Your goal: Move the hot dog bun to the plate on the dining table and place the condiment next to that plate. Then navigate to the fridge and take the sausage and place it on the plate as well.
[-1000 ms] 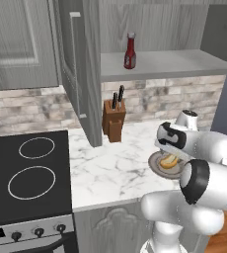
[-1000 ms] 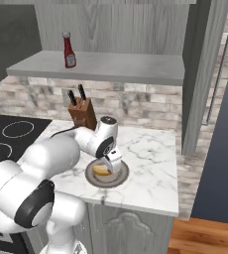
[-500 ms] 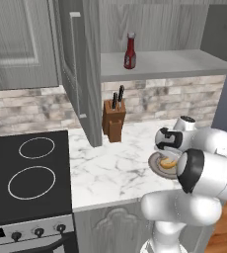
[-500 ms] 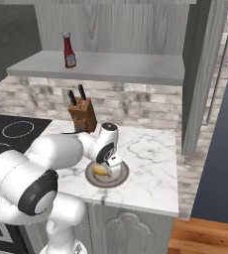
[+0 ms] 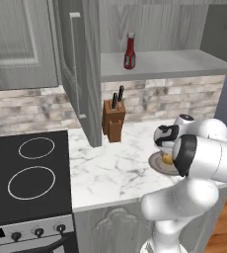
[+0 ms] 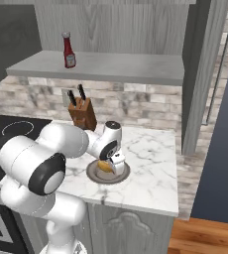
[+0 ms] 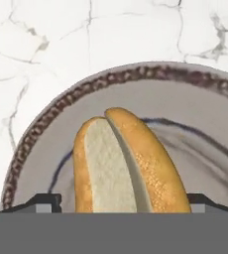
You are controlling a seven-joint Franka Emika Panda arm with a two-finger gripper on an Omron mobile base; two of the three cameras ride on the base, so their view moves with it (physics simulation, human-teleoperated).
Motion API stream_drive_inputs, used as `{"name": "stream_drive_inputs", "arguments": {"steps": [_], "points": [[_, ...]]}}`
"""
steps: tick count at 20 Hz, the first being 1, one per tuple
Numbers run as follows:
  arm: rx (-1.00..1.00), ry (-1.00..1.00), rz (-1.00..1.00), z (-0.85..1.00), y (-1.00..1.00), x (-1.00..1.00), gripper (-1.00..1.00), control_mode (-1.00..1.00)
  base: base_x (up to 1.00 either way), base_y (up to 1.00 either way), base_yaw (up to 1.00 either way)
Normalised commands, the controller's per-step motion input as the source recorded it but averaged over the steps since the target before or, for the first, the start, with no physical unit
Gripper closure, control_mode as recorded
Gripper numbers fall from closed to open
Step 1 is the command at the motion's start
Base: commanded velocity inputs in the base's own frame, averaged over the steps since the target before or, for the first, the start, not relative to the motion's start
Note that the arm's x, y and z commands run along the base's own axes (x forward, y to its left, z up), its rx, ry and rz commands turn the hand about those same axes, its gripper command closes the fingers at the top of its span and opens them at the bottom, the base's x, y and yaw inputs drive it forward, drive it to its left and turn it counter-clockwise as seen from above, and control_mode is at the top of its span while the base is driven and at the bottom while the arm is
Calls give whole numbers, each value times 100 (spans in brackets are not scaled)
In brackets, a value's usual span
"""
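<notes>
The hot dog bun (image 7: 131, 163) lies split side up in a small grey-brown dish (image 7: 46, 134) on the marble kitchen counter. My gripper (image 7: 126, 201) is down over it, open, one fingertip (image 7: 49, 201) on each side of the bun with little room to spare. From the right base the bun (image 6: 105, 166) shows under the hand (image 6: 111, 159), inside the dish (image 6: 93, 174). The condiment (image 5: 130, 51), a dark red bottle, stands on the grey shelf (image 5: 184, 64) above the counter; it is also the bottle (image 6: 69, 50) from the right. The plate, dining table, fridge and sausage are out of view.
A wooden knife block (image 5: 113, 118) stands against the stone backsplash behind the dish. A black stove top (image 5: 26, 173) lies to the left. An open cabinet door (image 5: 81, 74) hangs left of the shelf. A tall grey panel (image 6: 205, 74) borders the counter's right end.
The hand has come down from above the dish to sit over the bun. Its fingers now straddle the bun and stand a little closer together.
</notes>
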Motion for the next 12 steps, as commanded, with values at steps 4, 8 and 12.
{"name": "stream_drive_inputs", "arguments": {"steps": [4, 8, 12], "points": [[0, 0, 0, 4, 1, -25, 100, -100, 0, 0, 0], [1, -9, 0, 71, 26, -74, 100, -100, 0, 0, 0], [0, -7, 0, 100, 50, -81, 100, -100, 0, 0, 0]]}}
